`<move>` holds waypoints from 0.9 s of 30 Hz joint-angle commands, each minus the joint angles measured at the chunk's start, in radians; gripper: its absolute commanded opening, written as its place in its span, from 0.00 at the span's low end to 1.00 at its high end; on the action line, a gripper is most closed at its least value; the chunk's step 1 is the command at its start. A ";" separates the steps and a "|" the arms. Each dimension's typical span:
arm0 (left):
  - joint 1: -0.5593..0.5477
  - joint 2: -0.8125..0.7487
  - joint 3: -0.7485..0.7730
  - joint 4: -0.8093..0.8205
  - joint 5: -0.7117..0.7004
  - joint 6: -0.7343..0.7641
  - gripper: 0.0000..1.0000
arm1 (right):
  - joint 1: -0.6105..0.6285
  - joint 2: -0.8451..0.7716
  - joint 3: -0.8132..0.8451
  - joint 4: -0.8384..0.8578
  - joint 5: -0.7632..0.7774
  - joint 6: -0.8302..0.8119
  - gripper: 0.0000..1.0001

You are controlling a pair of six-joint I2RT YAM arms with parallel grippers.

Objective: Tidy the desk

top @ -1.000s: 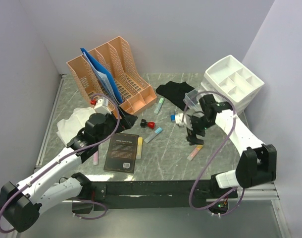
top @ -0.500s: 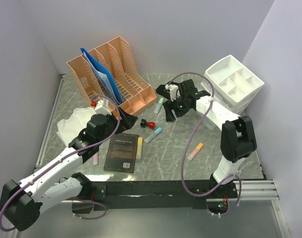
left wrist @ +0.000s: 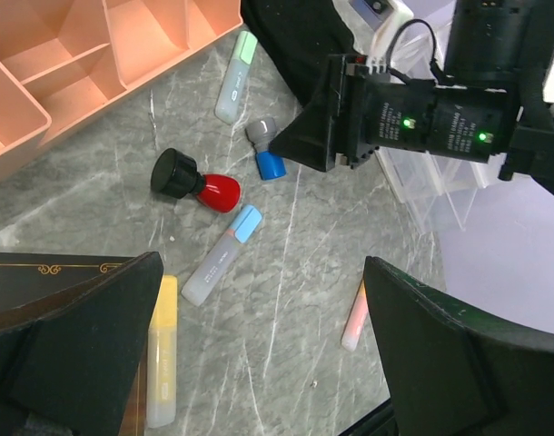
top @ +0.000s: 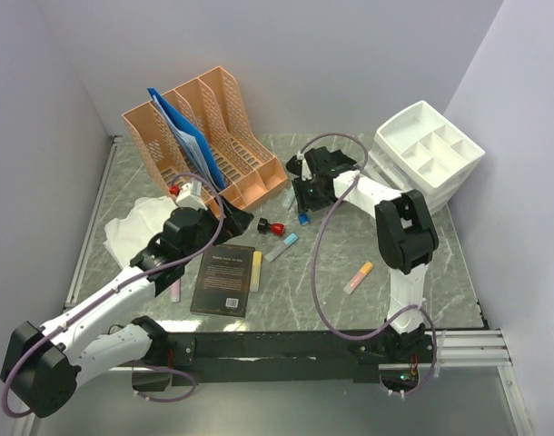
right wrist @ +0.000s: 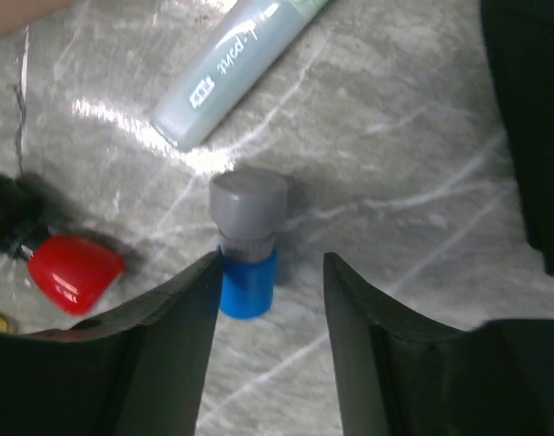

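On the desk (top: 322, 272), which spans the whole floor of the cell in front of both arm bases, loose stationery is scattered. The right gripper (right wrist: 270, 272) is lowered at centre-far over a small blue tube with a grey cap (right wrist: 248, 245). Its jaws are part open and set astride the tube. One finger is just beside the blue body, a clear gap is seen at the other, and nothing is gripped.

A green highlighter (left wrist: 233, 77) is noted just beyond the tube, and a red-and-black stamp (left wrist: 195, 184) to its left. The left gripper (left wrist: 261, 272) is held above the near-left area, by a black book (top: 224, 280), with jaws fully spread and nothing between them. A blue-capped marker (left wrist: 222, 254) and a yellow marker (left wrist: 162, 354) are recorded below it. Peach file racks (top: 204, 136) are placed far left, and a white organiser (top: 429, 150) far right.
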 commanded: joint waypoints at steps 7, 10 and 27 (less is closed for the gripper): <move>0.008 0.031 0.015 0.054 0.009 -0.007 0.99 | 0.035 0.080 0.039 0.016 0.056 0.029 0.44; 0.010 0.039 0.015 0.060 0.015 -0.010 0.99 | 0.035 0.090 0.035 0.014 0.051 0.019 0.28; 0.022 0.181 0.026 0.114 0.123 -0.093 0.99 | -0.023 -0.245 0.050 -0.265 -0.301 -0.585 0.00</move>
